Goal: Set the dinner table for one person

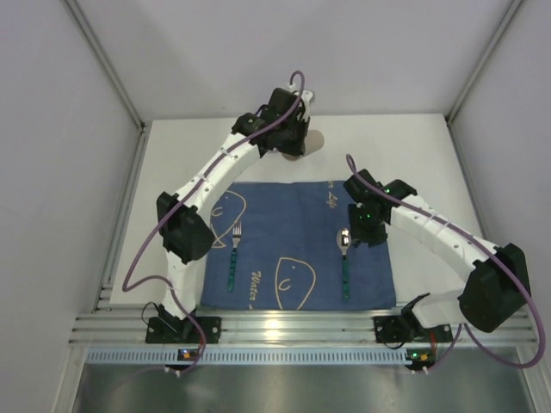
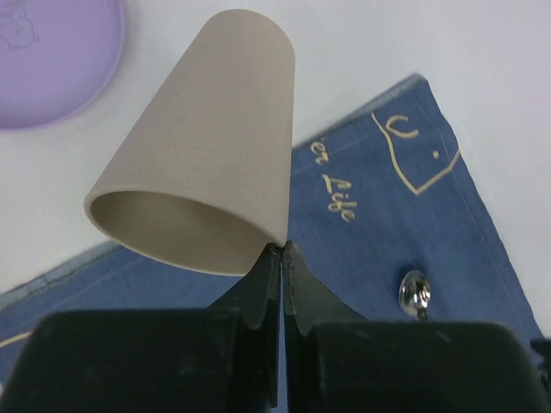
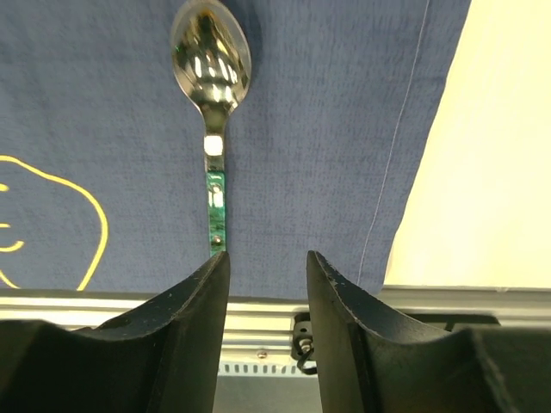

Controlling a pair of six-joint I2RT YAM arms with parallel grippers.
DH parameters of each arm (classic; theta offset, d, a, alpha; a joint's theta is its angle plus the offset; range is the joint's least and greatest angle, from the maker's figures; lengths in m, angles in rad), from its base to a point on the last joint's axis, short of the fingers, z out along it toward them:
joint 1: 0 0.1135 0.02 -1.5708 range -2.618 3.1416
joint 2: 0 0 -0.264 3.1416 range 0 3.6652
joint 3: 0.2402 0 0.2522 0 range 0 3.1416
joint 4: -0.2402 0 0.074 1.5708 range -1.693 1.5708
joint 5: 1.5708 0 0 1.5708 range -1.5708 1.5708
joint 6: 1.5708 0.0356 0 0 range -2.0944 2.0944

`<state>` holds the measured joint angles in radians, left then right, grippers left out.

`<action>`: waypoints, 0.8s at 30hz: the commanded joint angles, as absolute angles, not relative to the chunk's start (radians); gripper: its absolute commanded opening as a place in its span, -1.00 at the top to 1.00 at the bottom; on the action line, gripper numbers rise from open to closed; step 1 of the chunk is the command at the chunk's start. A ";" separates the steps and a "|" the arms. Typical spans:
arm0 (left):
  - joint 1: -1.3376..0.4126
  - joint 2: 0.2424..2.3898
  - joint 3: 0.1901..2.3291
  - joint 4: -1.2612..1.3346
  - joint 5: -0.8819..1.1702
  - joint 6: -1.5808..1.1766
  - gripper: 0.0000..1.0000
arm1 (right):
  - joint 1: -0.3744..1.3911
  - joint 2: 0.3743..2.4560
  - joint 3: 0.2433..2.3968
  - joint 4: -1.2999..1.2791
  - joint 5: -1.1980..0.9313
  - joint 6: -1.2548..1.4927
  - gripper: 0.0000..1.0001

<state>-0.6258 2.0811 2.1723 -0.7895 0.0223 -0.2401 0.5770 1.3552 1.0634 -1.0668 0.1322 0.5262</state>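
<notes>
- The left gripper [image 2: 281, 251] is clenched on the thin rim of the beige cup [image 2: 207, 146]. They are near the far edge of the dinner table [image 1: 413, 155], just past the blue mat [image 1: 267, 232]. So shallow a pinch may let the cup swivel or slip out as it is carried. The cup hangs clear of the table.
- A dropped cup could roll across the tabletop or strike the purple plate [image 2: 47, 60] close by.
- The right gripper [image 3: 267, 258] hangs released, with nothing between its jaws. It is over the spoon [image 3: 213, 142] on the mat's right side, toward the tabletop's right edge. A careless descent could nudge the spoon askew.
- The fork [image 1: 234, 249] lies on the mat's left side. An arm brushing the cloth could drag it and shift both utensils.
- The plate sits off the mat, so the setting looks unfinished.
</notes>
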 commanded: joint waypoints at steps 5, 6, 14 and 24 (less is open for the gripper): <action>-0.762 1.997 2.131 -1.067 -0.104 -0.068 1.00 | 0.494 1.347 1.213 -1.132 0.181 0.492 0.16; -0.787 1.996 2.122 -1.075 -0.124 -0.057 1.00 | 0.486 1.345 1.218 -1.143 0.176 0.491 0.16; -0.971 1.962 2.050 -1.106 -0.083 0.023 1.00 | 0.414 1.324 1.197 -1.158 0.133 0.462 0.17; -1.035 1.957 1.953 -1.083 -0.173 0.123 1.00 | 0.379 1.319 1.164 -1.137 0.084 0.439 0.17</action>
<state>-1.0210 2.0182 1.9617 -1.0847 -0.1207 0.0509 0.3943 1.3418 1.1564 -1.1553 0.1043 0.4591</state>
